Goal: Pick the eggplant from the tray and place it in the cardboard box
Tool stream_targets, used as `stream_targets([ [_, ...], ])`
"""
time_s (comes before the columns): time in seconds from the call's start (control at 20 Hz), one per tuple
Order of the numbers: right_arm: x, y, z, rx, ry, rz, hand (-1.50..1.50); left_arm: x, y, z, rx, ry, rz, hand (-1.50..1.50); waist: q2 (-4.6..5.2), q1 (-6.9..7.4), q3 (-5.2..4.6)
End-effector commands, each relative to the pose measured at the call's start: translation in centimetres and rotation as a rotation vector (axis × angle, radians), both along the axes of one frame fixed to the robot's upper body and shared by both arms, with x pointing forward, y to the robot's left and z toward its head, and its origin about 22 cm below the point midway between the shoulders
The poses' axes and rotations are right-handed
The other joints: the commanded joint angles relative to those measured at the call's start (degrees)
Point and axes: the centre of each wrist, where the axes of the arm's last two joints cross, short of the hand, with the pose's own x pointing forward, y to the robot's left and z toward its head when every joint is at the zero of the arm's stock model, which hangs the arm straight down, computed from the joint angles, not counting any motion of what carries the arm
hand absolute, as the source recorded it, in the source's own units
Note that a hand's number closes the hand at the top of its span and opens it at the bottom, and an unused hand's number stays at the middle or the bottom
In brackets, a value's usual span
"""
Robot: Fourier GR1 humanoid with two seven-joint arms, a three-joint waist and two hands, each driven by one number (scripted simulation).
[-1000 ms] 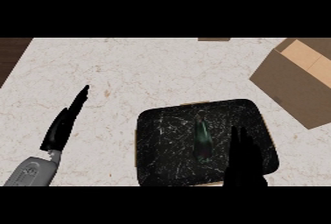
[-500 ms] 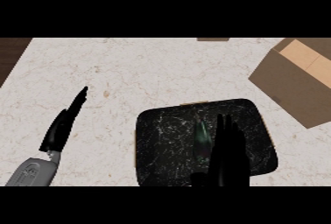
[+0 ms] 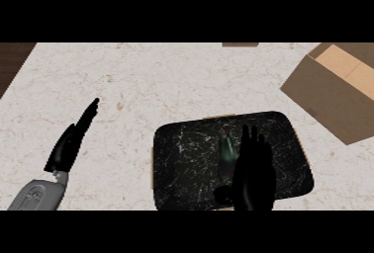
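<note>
The eggplant (image 3: 228,153) lies on the dark marbled tray (image 3: 182,163), a slim dark-green shape running roughly top to bottom, slightly right of the tray's middle. The right hand (image 3: 254,178) sits over the tray in the lower centre-right of the frame, its fingers (image 3: 252,141) straight and released, pointing toward the top of the frame. The eggplant is just beside these fingers on their left; its right edge meets the hand's outline, and whether they actually touch cannot be told. The thumb juts out low on the left near the tray's bottom edge, below the eggplant. Nothing is grasped.

The left hand (image 3: 73,141) rests at the lower left of the frame, well apart from the tray, with fingers straight and together, slanting toward the upper right; its grey forearm enters from the bottom-left corner.

The cardboard box (image 3: 332,91) stands at the upper right, cut off by the frame's right edge, its open top showing a lighter inside. A strip of bare worktop (image 3: 161,79) separates the box's lower-left wall from the tray's upper-right corner. The tray's bottom edge reaches the lower limit of the view. Broad bare worktop spreads across the upper left and centre, with a dark strip at the far upper-left corner beyond the worktop's edge.
</note>
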Motion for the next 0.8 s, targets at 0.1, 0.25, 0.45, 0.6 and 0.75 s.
stream_targets([
  [0.1, 2.0, 1.2, -1.4, 0.043, 0.025, -0.073, -1.5, 0.4, -1.3, 0.3, -0.011, -0.006, 0.0, 0.0, 0.06, 0.13, 0.03],
  [0.25, 1.3, -0.9, -2.0, 0.065, 0.033, -0.08, -1.5, 0.9, -0.5, 1.0, 0.012, -0.014, -0.003, 0.0, 0.01, -0.21, 0.03],
  [0.45, 3.2, 0.1, -1.4, 0.063, 0.037, -0.076, -1.5, 0.3, 1.9, -0.4, 0.01, 0.004, -0.015, 0.0, 0.07, -0.08, 0.01],
  [0.6, 1.7, 0.8, -4.8, 0.068, 0.067, -0.063, -1.5, 0.2, -0.1, 0.9, 0.004, -0.007, -0.008, 0.0, 0.04, 0.22, 0.04],
  [0.75, 3.2, 1.5, -3.6, 0.075, 0.053, -0.063, 1.5, -0.2, -2.5, -0.4, -0.01, -0.005, -0.007, 0.0, 0.07, 0.31, 0.03],
])
